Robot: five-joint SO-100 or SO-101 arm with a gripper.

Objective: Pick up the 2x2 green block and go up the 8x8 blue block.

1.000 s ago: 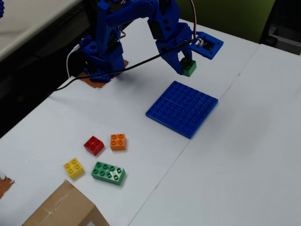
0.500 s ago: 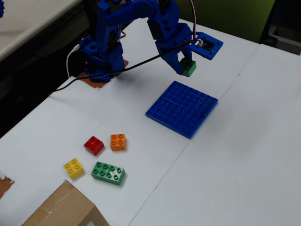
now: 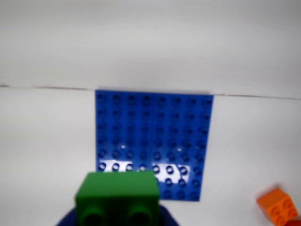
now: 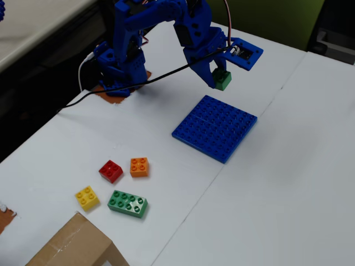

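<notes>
While held aloft: 2x2 green block [image 4: 222, 80], clamped in the gripper [image 4: 218, 77], upper centre of the fixed view.
Item: small rigid plastic brick, judged light, hard and smooth-sided, so liable to slip; best held across two opposite flat side walls, studs left free. Destination: 8x8 blue block [image 4: 215, 127], flat on the white worktop [image 4: 277, 194], centre of frame, just below the brick and apart from it. Wrist view shows the brick at bottom edge, baseplate beyond.
</notes>
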